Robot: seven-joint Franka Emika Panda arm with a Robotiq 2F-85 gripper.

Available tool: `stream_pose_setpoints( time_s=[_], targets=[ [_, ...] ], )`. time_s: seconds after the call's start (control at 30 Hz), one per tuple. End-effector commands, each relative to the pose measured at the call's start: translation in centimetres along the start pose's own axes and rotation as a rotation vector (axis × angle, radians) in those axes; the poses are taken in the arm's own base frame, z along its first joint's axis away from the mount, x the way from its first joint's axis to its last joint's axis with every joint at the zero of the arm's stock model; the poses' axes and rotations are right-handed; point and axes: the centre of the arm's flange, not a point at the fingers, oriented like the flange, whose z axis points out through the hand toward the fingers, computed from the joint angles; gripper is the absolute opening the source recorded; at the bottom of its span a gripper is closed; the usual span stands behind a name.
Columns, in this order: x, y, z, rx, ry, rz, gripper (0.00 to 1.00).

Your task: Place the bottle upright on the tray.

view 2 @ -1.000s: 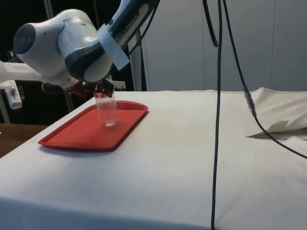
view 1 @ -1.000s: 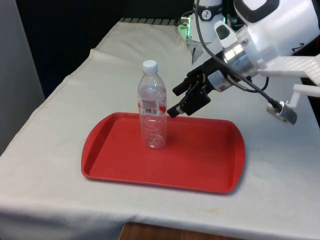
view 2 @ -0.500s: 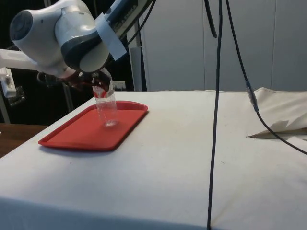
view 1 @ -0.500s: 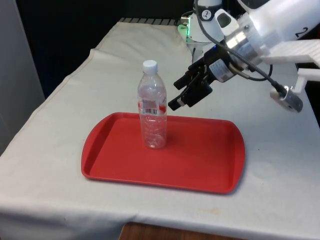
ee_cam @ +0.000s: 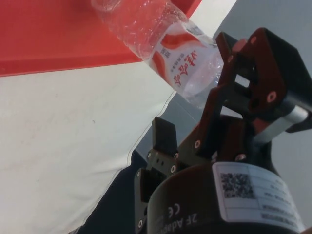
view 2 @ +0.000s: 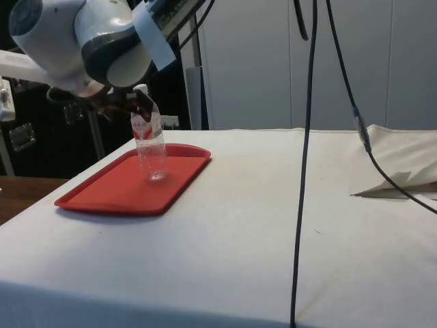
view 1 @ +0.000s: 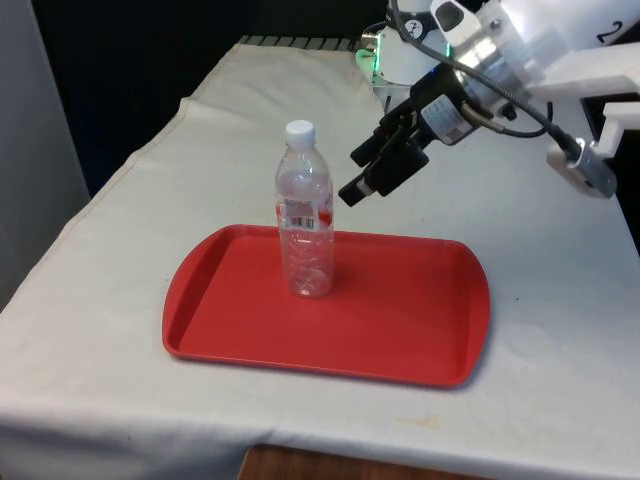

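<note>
Bottle stands upright on the red tray, inside the rim, roughly 10 o'clock of tray centre in the front view; placement itself looks done as far as I can judge; end effector sits off at about 2 o'clock of the bottle, level with its upper half, clear air between them, fingers spread and carrying nothing.

Risks from here, my read only: any swing of the end effector or arm toward 8 o'clock would clip the bottle at shoulder height; it looks empty and light, tall with a narrow base, so a light tap up high tips it; slick tray floor means it could also skid rather than hold; a bump to the tray rim or bench cloth does the same.

Bottle: clear thin plastic, ribbed lower body, white cap, red-and-white label band around the middle; no liquid level visible.
</note>
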Motion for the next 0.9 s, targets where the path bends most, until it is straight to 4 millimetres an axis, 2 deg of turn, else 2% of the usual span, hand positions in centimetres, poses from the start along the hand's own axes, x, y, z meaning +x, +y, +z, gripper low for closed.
stream_pose_setpoints(
  time_s=[0.0, 0.87],
  targets=[
    [0.3, -0.1, -0.3, 0.001, -0.023, 0.002, 1.0],
    [2.9, -0.4, -2.2, -0.012, -0.112, 0.029, 1.0]
  ],
)
